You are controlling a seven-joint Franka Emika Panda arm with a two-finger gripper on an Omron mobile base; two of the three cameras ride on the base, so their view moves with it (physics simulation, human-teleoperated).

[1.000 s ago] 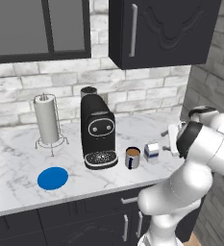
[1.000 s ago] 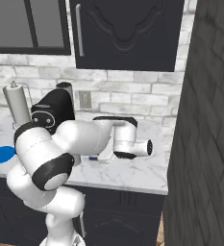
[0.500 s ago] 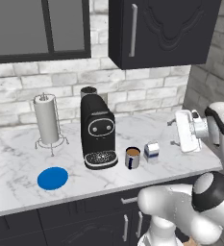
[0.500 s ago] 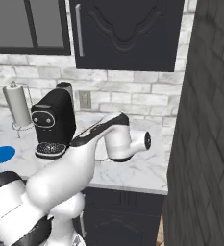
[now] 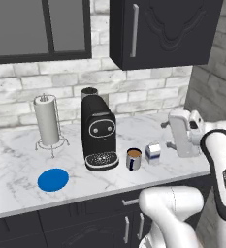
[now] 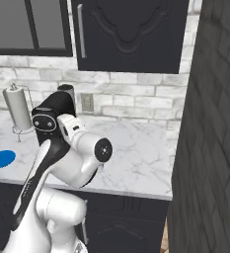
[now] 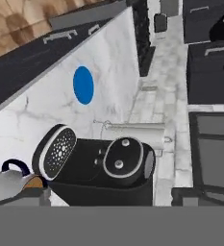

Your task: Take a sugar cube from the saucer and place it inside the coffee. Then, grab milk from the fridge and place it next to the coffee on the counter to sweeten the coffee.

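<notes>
The milk (image 5: 153, 152) stands just beside the coffee (image 5: 133, 159) on the worktop (image 5: 17, 160), so both steps look done. The end effector (image 5: 169, 134) hangs to the right, jaws apart and empty; next it need only retract.

base views flank counter (image 5: 17, 193), hand view rolled

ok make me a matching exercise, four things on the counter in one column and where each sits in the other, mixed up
Things:
1. saucer
2. mug
3. milk carton
4. paper towel roll

Places:
A. by the brick wall, left of the coffee machine
B. just right of the mug
C. near the counter's front edge, far left
D. right beside the machine's drip tray

Pairs: 1-C, 2-D, 3-B, 4-A
</notes>
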